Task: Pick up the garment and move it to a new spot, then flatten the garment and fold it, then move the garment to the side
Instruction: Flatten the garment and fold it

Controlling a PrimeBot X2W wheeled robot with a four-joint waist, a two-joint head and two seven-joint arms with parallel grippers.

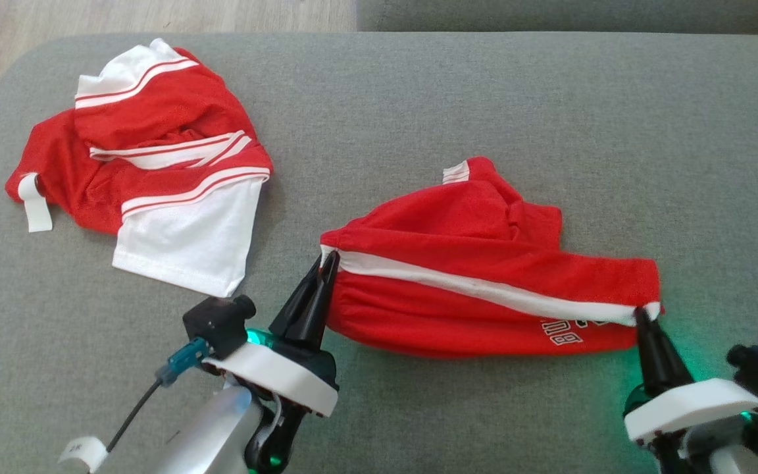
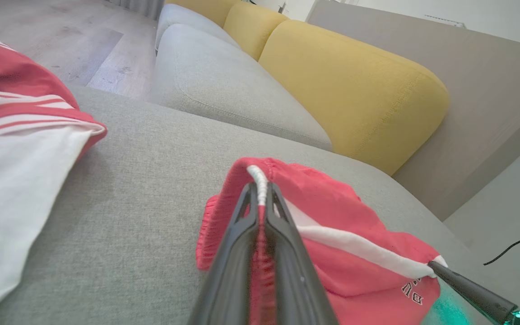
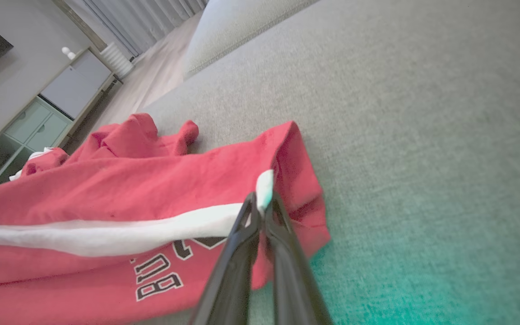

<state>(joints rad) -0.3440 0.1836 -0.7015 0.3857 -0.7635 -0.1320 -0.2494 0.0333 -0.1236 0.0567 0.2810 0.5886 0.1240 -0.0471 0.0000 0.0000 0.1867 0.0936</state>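
The garment (image 1: 471, 230) is a red pair of shorts with a white stripe along one edge and dark lettering near its right end. It lies crumpled on the grey cushion (image 1: 484, 99). My left gripper (image 1: 328, 260) is shut on the left end of the white stripe. My right gripper (image 1: 641, 315) is shut on the stripe's right end. The left wrist view has the garment (image 2: 332, 198) pinched between my left gripper (image 2: 260, 189), with a right finger (image 2: 467, 289) at the far corner. In the right wrist view my right gripper (image 3: 262, 198) pinches the garment (image 3: 106, 189).
A second red and white garment (image 1: 155, 131) lies bunched at the cushion's far left, also seen in the left wrist view (image 2: 7, 158). Wooden floor (image 1: 89, 16) lies beyond the cushion's rounded left corner. Yellow back cushions (image 2: 355, 90) stand behind.
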